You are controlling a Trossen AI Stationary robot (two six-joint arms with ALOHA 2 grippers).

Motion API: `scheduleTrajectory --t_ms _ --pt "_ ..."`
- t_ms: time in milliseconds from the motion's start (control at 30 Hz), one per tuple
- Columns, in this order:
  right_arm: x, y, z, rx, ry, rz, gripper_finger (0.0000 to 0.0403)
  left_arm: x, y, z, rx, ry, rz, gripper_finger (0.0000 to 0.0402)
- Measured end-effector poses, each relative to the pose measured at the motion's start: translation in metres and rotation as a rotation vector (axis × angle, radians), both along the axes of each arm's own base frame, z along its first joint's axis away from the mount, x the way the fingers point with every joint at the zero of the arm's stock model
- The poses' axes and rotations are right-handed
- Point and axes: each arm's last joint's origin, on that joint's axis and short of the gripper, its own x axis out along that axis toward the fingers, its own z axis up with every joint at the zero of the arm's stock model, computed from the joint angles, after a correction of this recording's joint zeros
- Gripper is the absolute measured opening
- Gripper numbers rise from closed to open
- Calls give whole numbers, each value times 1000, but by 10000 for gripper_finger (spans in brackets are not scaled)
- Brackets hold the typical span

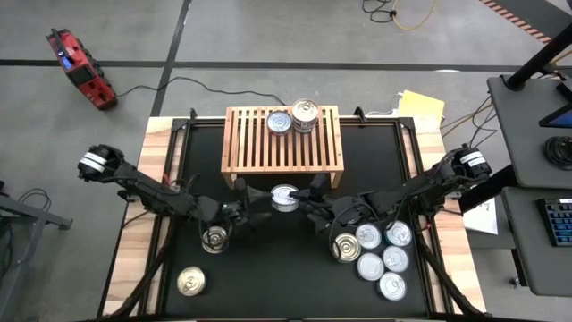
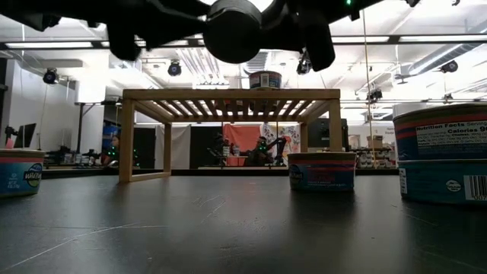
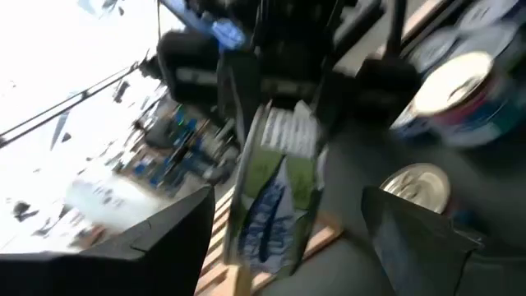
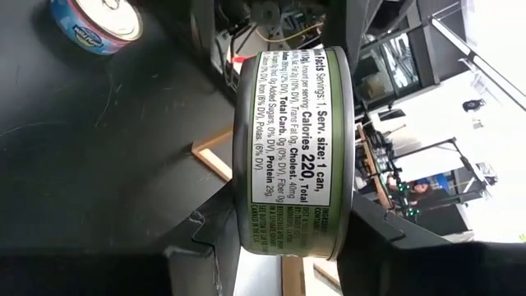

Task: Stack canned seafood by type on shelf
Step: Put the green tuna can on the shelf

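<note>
**High view: one tin held between two grippers, just in front of the shelf**

High view shows both arms meeting at a single green-labelled can, lifted just in front of the shelf. The right gripper is clamped across the can's flat faces, lid against one finger and base against the other; the right wrist view shows the label band running between the dark fingers. The left gripper reaches in from the opposite side with its fingers spread wide either side of the same can; whether they touch it I cannot tell.

On the shelf's slatted top, towards its back edge, sit a flat tin and, touching it, a taller stack. In front of the shelf and to its right lies a cluster of tins; to its left, two more.

The can looks rigid and fairly dense for its size, with smooth metal faces and a glossy label, so it is likely slippery. Pinching lid-to-base, as now, seems secure; a grip across the curved side wall would need centring to stop the can rolling out.
</note>
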Motion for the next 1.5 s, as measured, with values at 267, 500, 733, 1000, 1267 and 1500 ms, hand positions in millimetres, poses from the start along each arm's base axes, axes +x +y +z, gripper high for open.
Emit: scheduleTrajectory --t_ms 267,500,733,1000,1267,1500 --pt "0 1 -1 18 2 33 139 16 -6 -6 29 31 14 285" --pt "0 2 -1 31 6 55 139 23 -8 -4 29 28 21 219" --pt "0 2 -3 79 11 44 157 23 -8 -6 38 49 38 124" --pt "0 0 -3 162 -23 -28 220 18 -4 -5 57 70 160 124" --pt "-7 -4 1 164 -17 -130 267 -4 8 21 72 81 273 124" --pt "-16 -7 10 206 -18 -145 281 -33 34 40 109 159 366 124"
